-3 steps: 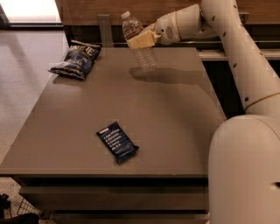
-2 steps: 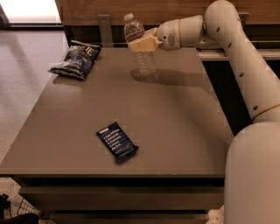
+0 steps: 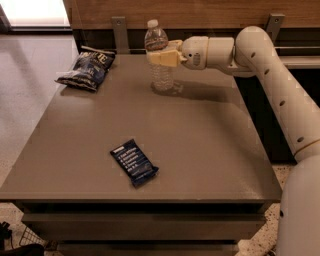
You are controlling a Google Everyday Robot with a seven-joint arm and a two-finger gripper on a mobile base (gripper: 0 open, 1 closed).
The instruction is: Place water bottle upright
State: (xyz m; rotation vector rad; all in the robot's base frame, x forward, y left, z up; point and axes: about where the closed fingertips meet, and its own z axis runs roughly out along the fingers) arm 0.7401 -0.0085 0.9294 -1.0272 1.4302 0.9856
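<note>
A grey-brown table (image 3: 210, 150) fills the view, its front edge nearest the camera. At the near right corner, beside the table, the robot's white arm (image 3: 285, 100) rises from a broad rounded segment. It climbs along the table's right edge, bends at a rounded joint at the far right, then reaches level to the left over the table's far part.

Near the front, left of centre, a dark blue snack bar (image 3: 134, 162) lies flat at an angle, well apart from everything else. Open tabletop stretches across the middle and right between the bar and the far end. At the far left corner a dark chip bag (image 3: 87, 70) lies close to the left edge.

At the far centre, near the back edge, the water bottle (image 3: 162, 77) leans slightly to the left with its white cap on top. Its base appears to rest on the table. The gripper (image 3: 160, 56) is at the bottle's upper body, its tan fingers (image 3: 167, 59) clenched around it just under the shoulder.

Behind the table runs a wooden wall (image 3: 210, 12) with two metal brackets (image 3: 120, 32). Pale floor (image 3: 25, 100) lies to the left.
</note>
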